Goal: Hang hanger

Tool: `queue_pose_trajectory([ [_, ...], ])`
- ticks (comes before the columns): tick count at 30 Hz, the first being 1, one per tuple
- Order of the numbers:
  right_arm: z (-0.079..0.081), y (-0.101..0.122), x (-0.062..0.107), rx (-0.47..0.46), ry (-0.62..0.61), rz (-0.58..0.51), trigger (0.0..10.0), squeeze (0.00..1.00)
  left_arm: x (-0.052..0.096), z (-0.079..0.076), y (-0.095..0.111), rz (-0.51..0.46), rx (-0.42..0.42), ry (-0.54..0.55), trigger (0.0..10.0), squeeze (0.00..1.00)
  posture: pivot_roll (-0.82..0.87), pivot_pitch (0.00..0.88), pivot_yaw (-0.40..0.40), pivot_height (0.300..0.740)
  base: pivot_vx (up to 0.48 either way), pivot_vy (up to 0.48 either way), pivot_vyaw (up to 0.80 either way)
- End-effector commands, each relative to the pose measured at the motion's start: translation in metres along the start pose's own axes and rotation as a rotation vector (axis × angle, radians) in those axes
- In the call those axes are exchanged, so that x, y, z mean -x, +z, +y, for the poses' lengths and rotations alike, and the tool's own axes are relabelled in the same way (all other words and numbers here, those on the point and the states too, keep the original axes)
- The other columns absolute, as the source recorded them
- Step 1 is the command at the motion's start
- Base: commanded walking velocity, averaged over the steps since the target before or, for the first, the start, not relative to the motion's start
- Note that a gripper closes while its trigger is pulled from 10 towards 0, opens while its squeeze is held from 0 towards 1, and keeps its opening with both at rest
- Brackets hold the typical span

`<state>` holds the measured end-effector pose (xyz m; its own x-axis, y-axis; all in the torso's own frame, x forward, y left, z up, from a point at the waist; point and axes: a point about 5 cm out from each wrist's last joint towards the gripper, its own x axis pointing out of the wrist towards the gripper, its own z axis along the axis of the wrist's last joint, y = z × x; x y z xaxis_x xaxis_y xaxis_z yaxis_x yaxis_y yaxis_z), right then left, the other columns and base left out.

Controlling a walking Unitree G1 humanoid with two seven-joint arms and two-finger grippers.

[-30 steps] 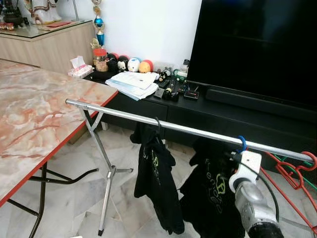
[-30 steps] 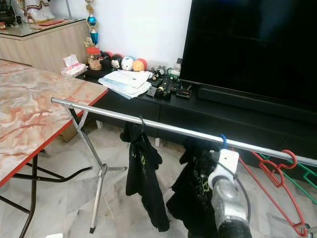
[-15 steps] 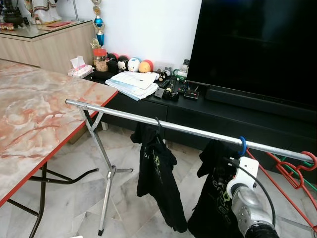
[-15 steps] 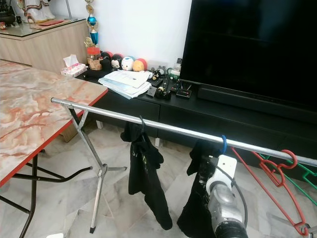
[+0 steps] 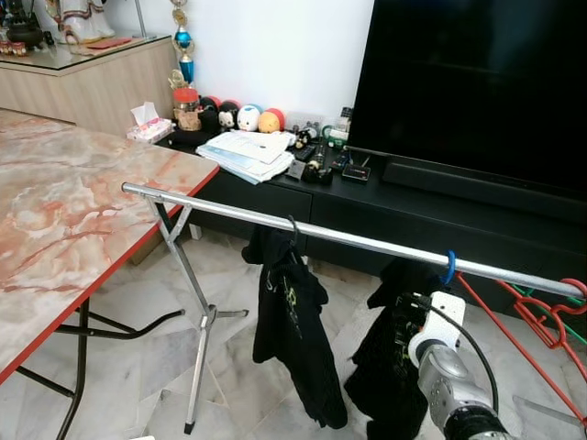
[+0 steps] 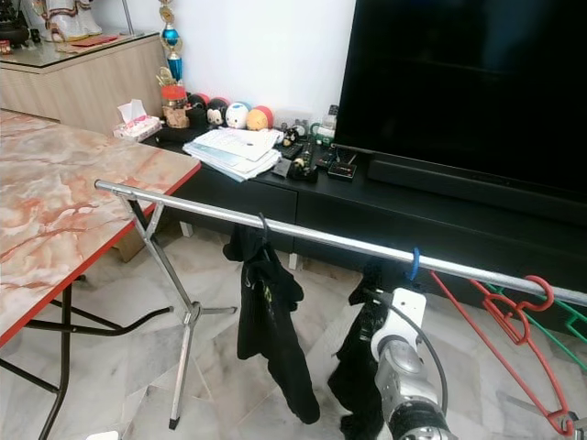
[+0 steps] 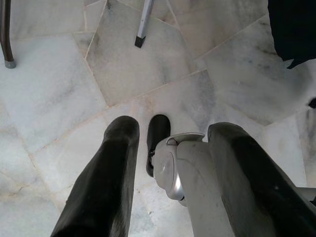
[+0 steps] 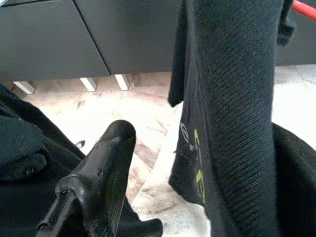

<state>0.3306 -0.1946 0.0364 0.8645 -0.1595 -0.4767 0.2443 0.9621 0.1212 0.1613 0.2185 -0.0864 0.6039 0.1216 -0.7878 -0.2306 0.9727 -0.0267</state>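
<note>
A silver clothes rail [image 5: 275,223] crosses the room on a folding stand. A blue hanger hook [image 5: 448,267] sits on the rail, carrying a black garment [image 5: 390,348]. Further left, a second black garment [image 5: 295,325] hangs from a dark hook. My right arm [image 5: 438,323] reaches up below the blue hook, its white wrist against the garment. In the right wrist view my right gripper [image 8: 207,133] is open, with the black garment [image 8: 232,98] hanging between its fingers [image 8: 98,182]. My left gripper [image 7: 175,126] hangs open over the marble floor.
Red hangers [image 5: 543,316] hang at the rail's right end. A marble-topped folding table [image 5: 64,220] stands to the left. Behind the rail, a low black cabinet [image 5: 413,215] holds papers, toys and a large TV [image 5: 477,82].
My right arm has dropped from the rail and drawn back. The blue hook stays on the rail, and its black garment has swung and now hangs lower.
</note>
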Motion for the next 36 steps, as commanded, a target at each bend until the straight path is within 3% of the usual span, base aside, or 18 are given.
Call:
queue_pose_trajectory([
  [1, 0.0031, 0.0013, -0.0008, -0.011, -0.004, -0.001, 0.0, 0.00, -0.0002, -0.0005, -0.0005, 0.010, 0.000, -0.008, 10.0, 0.00, 0.15, 0.015, -0.021, 0.740, 0.000, 0.000, 0.00],
  [36, 0.0018, -0.0040, -0.0001, -0.033, -0.042, -0.002, 0.0, 0.00, -0.0005, -0.0053, -0.0012, 0.015, 0.014, -0.042, 10.0, 0.00, 0.15, 0.011, -0.020, 0.740, 0.000, 0.000, 0.00],
])
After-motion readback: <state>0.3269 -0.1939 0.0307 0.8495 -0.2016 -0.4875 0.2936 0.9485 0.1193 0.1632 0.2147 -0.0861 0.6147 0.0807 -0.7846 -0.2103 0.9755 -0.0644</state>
